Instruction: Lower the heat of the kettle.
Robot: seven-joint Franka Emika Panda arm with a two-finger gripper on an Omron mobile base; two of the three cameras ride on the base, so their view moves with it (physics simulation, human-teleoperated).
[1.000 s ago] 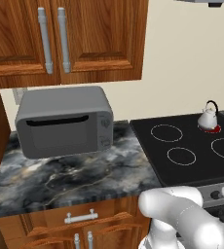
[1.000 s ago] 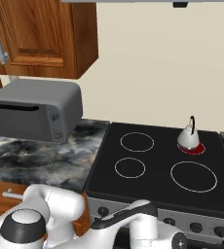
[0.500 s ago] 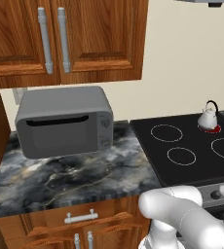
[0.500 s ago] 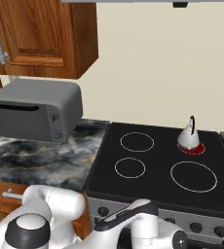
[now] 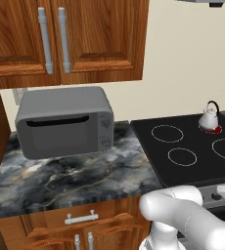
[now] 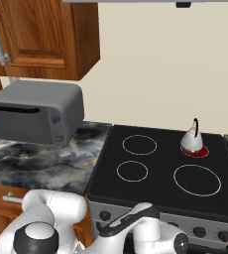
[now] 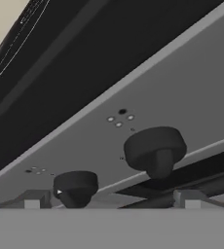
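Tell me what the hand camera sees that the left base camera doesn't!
Hand view: a close look at two dark round knobs on the stove's grey front panel, seen from just above.

Left base view: the grey microwave on the marble counter, the wooden cabinets above, and the little kettle sitting on a red glowing burner.

Both: the black stovetop with its white burner rings.
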